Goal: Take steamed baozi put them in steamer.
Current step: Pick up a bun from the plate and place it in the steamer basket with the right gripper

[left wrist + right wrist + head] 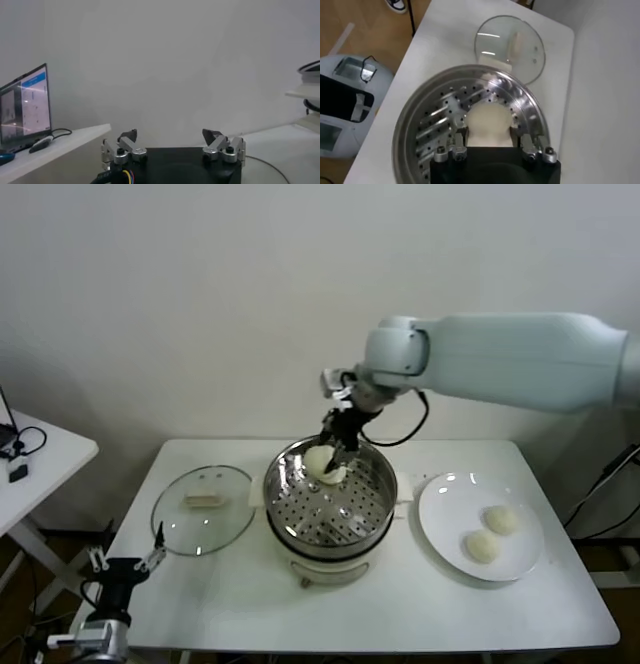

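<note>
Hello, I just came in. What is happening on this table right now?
The right gripper holds one baozi over the far side of the steamer, its fingers closed on the bun above the perforated floor. Another bun seems to lie under it in the basket, but this is hard to tell. Two more baozi wait on the white plate to the robot's right. The glass lid lies flat to the steamer's left. The left gripper is parked low, beside the table's left front corner, open and empty.
</note>
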`<state>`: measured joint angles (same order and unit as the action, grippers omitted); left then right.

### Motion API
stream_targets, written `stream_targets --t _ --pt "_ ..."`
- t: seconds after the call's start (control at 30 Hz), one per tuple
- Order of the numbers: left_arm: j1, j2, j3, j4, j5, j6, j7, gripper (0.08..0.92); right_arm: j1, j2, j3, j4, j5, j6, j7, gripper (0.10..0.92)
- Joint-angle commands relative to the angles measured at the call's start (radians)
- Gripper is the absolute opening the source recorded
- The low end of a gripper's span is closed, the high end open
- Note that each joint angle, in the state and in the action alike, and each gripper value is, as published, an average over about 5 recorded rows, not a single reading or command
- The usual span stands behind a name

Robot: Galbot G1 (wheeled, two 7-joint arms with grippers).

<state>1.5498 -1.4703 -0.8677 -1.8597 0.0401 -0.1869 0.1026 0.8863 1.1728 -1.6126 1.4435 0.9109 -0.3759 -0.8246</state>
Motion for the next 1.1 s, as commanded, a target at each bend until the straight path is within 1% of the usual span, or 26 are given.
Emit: stream_targets --t 0.03,0.17,0.37,0.53,0.7,0.83,1.0,1.1 --pt "0.002 -0.002 -0.002 0.003 0.000 -0.003 0.000 0.823 -0.212 0.101 0.054 -0.065 -0.084 -0.029 0.046 0.585" --pt "0.004 -0.001 -0.004 0.006 0.000 -0.006 -0.001 0.823 -0.250 0.109 0.072 -0.115 -0.156 -0.024 0.045 0.585" --pt "0.004 0.002 -0.003 0.009 0.000 -0.007 -0.002 0.823 -0.271 0.122 0.083 -0.176 -0.217 -0.014 0.049 0.585" --pt "0.003 0.004 0.000 0.008 -0.001 -0.008 -0.002 0.823 -0.287 0.135 0.094 -0.216 -0.212 -0.012 0.051 0.585" --pt "0.004 0.006 -0.001 0.008 -0.002 -0.008 -0.002 0.823 -0.286 0.144 0.094 -0.220 -0.184 -0.010 0.046 0.593" --pt "0.004 0.006 -0.002 0.003 -0.002 -0.007 -0.002 0.823 -0.269 0.129 0.097 -0.199 -0.157 -0.004 0.044 0.639" --pt "0.003 0.003 -0.001 -0.003 -0.001 -0.003 -0.001 0.823 -0.199 0.053 0.065 -0.139 -0.130 0.029 0.013 0.768" --pt "0.004 0.000 0.000 -0.008 0.001 -0.002 0.000 0.823 -0.128 -0.029 0.022 -0.097 -0.108 0.060 -0.026 0.813"
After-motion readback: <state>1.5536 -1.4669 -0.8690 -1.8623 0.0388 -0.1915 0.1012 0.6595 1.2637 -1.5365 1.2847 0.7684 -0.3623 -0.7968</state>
